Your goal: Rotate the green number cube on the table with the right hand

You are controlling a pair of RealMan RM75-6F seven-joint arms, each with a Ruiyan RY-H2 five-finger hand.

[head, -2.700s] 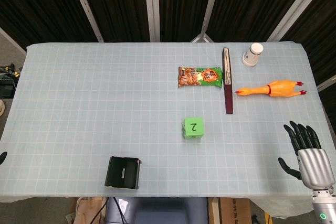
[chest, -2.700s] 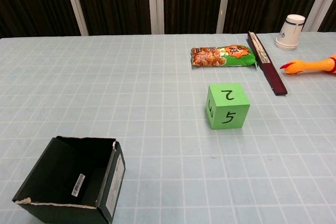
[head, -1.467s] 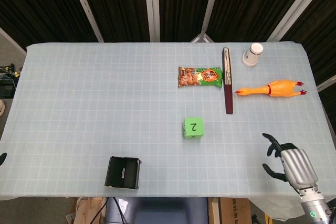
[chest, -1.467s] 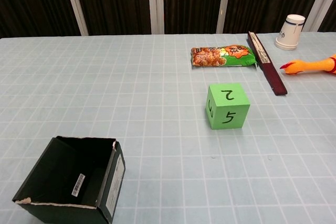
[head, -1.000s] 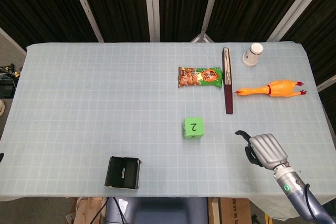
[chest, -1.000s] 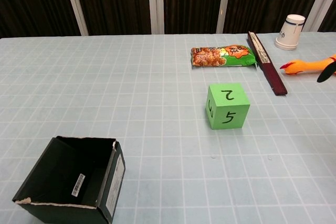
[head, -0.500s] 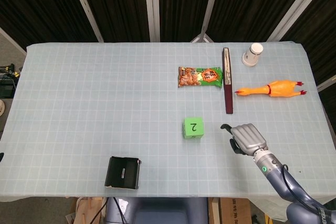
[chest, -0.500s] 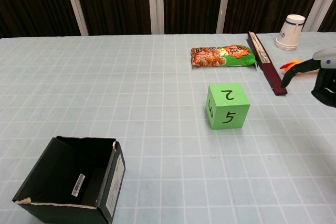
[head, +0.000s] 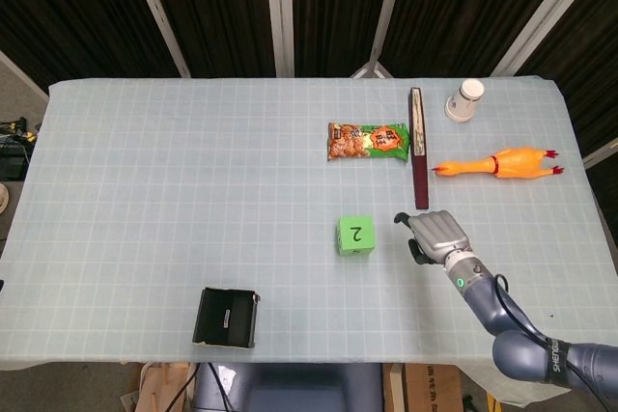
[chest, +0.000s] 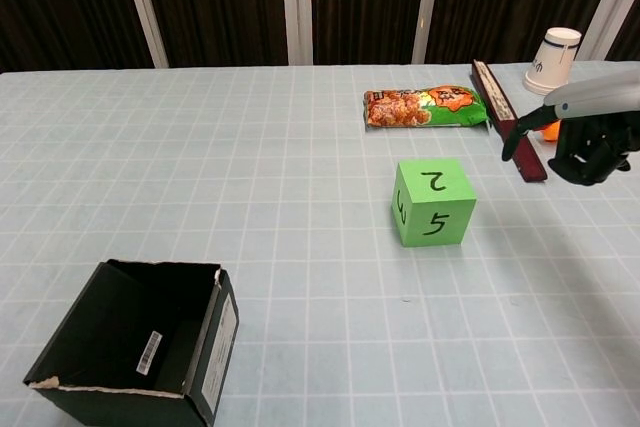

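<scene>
Right hand [head: 434, 233] swung in from table edge, now just beside cube [head: 355, 235]; fingers [chest: 590, 152] curled loosely, empty, thumb out, lining up side push.

My right hand [head: 432, 234] hangs low over the table, palm down, its silver back turned up toward the head camera. The black fingers [chest: 590, 157] curl downward under the palm, and the thumb [chest: 522, 137] sticks out to the left — nothing sits in the grasp. The forearm runs back toward the lower right, wrist fairly straight. My left hand shows in neither view.
</scene>
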